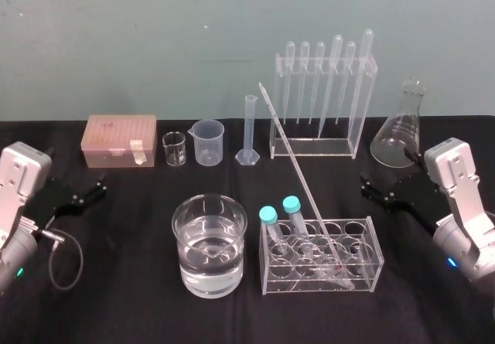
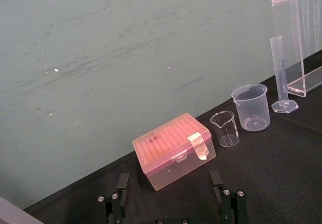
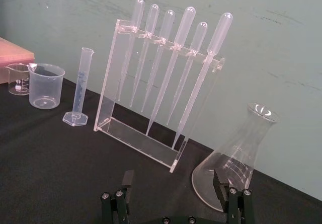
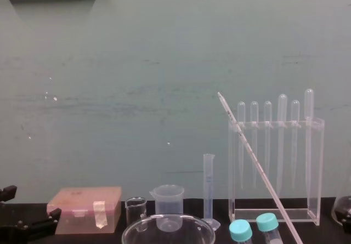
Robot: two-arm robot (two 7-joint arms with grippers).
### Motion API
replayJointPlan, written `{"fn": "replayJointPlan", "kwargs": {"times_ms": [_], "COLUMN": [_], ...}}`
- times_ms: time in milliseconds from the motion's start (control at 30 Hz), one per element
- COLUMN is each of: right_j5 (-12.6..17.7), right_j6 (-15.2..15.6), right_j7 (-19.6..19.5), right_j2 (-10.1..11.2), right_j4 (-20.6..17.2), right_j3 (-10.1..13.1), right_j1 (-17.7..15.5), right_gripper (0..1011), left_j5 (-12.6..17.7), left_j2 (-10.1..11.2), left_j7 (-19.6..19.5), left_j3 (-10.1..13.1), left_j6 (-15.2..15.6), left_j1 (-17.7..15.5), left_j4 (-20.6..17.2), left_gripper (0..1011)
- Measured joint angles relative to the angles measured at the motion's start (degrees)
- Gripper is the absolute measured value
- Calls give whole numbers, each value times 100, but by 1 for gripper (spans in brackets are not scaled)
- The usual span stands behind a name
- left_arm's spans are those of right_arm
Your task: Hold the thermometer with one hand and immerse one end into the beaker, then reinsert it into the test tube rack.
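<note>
The 2 claws stood apart and empty: right gripper (image 1: pixel 365 187) near the test tube rack (image 1: pixel 377 253), left gripper (image 1: pixel 99 185) parked opposite. The thermometer (image 1: pixel 298 170) leaned in that rack, beside the beaker (image 1: pixel 232 267). I judged it light, slick, brittle glass, best pinched gently mid-stem.

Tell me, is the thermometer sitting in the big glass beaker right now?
No, the thermometer leans with its lower end in the test tube rack beside the beaker, next to two blue-capped tubes.
</note>
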Motion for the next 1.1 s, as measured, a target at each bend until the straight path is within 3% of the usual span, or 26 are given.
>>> {"fn": "replayJointPlan", "kwargs": {"times_ms": [1100], "right_j5": [0], "right_j6": [0], "right_j7": [0], "right_j2": [0], "right_j4": [0], "right_j3": [0], "right_j1": [0], "right_gripper": [1003], "left_j5": [0], "left_j2": [0], "left_j7": [0], "left_j3": [0], "left_j6": [0], "left_j1": [0], "left_j4": [0], "left_gripper": [1008]}}
